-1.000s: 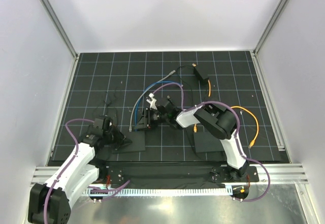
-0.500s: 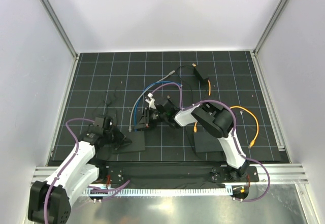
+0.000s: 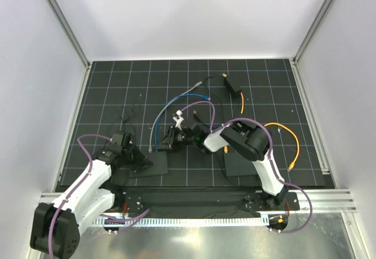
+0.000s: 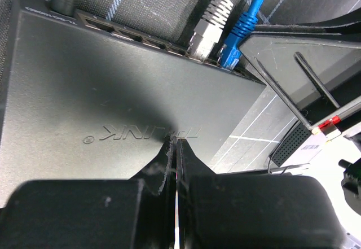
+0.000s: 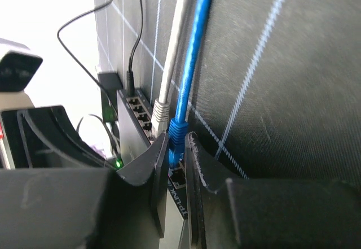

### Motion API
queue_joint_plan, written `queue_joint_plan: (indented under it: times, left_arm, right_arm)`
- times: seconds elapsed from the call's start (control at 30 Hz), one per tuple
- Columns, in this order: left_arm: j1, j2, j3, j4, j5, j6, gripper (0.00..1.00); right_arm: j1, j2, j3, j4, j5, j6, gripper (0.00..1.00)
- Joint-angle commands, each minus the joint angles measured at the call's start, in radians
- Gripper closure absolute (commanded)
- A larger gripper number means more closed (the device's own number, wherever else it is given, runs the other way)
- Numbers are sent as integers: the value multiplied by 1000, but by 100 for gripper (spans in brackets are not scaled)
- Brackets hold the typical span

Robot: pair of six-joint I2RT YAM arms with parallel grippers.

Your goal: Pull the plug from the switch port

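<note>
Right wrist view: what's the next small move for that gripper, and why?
Probably squeeze the right gripper onto the blue plug. Its fingertips flank that plug, which is seated in the switch, but a firm clamp isn't evident.

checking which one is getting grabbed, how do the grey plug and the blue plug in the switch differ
The grey plug lies outside the right gripper; the blue plug sits between its fingers. Grey is nearer the black lead; blue is farther. Both are seated in neighbouring ports of the black switch.
</note>
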Motion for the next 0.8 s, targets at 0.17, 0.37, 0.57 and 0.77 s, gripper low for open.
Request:
queue_joint_plan:
  times: [0.17, 0.37, 0.57, 0.77]
  left_arm:
    - [-45, 52, -25, -106, -133, 2, 100]
    - [-62, 40, -39, -106, -140, -6, 100]
    - [-67, 32, -33, -106, -138, -4, 100]
    - [-67, -10, -6, -92, -95, 9, 100]
  right_arm:
    - [-9, -29, -43, -85, 317, 103, 99]
    - [-18, -23, 3, -116, 312, 74, 99]
    - [-22, -15, 104, -233, 251, -96, 99]
    - [-65, -97, 154, -398, 204, -219, 99]
